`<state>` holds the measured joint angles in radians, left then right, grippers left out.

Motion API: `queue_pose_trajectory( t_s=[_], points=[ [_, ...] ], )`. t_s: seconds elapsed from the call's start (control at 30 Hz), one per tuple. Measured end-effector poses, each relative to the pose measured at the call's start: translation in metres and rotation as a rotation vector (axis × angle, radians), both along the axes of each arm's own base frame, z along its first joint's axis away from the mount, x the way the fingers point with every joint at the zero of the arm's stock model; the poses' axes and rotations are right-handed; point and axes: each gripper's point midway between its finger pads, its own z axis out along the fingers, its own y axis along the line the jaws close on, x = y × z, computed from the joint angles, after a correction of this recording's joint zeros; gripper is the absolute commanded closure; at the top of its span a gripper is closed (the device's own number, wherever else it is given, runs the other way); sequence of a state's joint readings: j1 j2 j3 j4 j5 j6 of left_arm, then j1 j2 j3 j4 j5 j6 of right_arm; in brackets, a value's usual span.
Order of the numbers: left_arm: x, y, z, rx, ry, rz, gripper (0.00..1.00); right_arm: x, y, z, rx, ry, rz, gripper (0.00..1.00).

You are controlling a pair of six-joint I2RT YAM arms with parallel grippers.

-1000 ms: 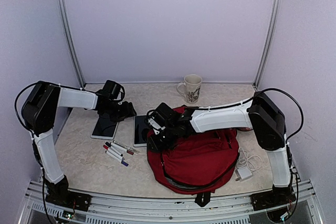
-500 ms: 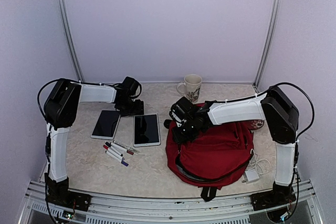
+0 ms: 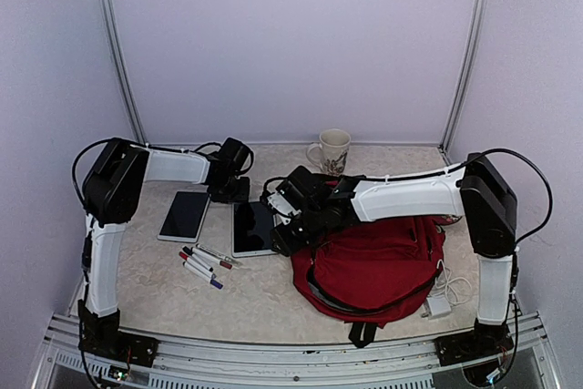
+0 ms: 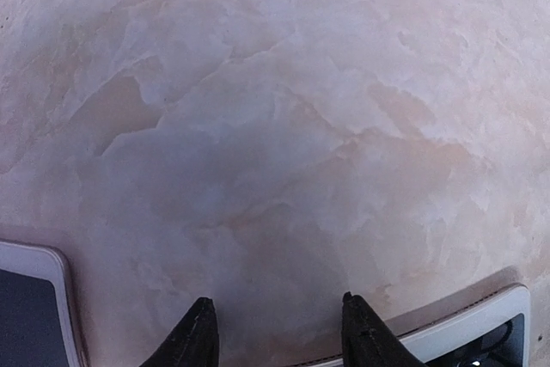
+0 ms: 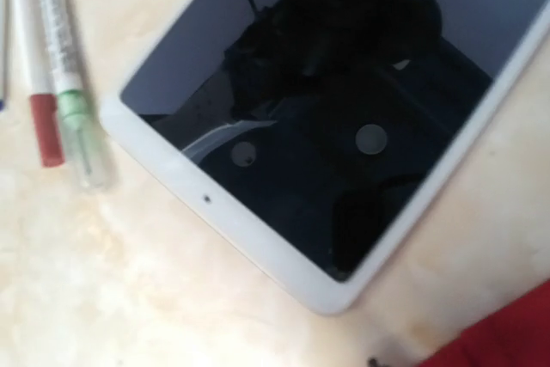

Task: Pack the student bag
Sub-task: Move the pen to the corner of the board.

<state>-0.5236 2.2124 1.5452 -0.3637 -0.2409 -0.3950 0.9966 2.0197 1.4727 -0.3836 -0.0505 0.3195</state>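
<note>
The right gripper (image 3: pixel 282 236) hovers over the right edge of a white-framed tablet (image 3: pixel 248 225), the student bag (image 3: pixel 383 261) lying just to its right. A few markers (image 3: pixel 205 264) lie left of it, past the tablet. The left gripper (image 3: pixel 228 192) points down at the table (image 3: pixel 146 271) just beyond that tablet's far edge; a second tablet (image 3: pixel 185 215) lies near its left side, a mug (image 3: pixel 333 152) well off to its right

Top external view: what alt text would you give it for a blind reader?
A dark red fabric backpack lies on a pale marbled table, the white right robot arm reaching over it toward a white-framed tablet. A second tablet, coloured markers, a patterned mug and a white charger lie nearby; the left arm reaches down to the table just beyond the tablets.
</note>
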Motion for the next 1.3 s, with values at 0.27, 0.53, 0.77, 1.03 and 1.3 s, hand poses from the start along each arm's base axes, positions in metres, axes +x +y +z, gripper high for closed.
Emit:
queue_pose_trajectory(
  t_s=[0.27,0.53,0.77,1.03,1.3],
  points=[
    [-0.036,-0.009,-0.001,-0.031,-0.035,-0.055,0.54,-0.003,-0.009,-0.014,0.021,0.092,-0.053,0.51],
    [-0.053,-0.017,-0.002,-0.044,-0.057,-0.081,0.55,0.014,-0.015,-0.029,0.035,0.18,-0.106,0.5],
    [-0.081,-0.027,-0.001,-0.051,-0.054,-0.113,0.54,0.016,-0.008,-0.041,0.033,0.219,-0.098,0.5],
    [-0.118,-0.039,-0.002,-0.056,-0.042,-0.158,0.54,0.012,-0.008,-0.044,0.049,0.245,-0.104,0.5],
    [-0.17,-0.051,0.0,-0.04,0.004,-0.226,0.51,-0.016,-0.021,-0.043,0.04,0.286,-0.086,0.49]
  ],
)
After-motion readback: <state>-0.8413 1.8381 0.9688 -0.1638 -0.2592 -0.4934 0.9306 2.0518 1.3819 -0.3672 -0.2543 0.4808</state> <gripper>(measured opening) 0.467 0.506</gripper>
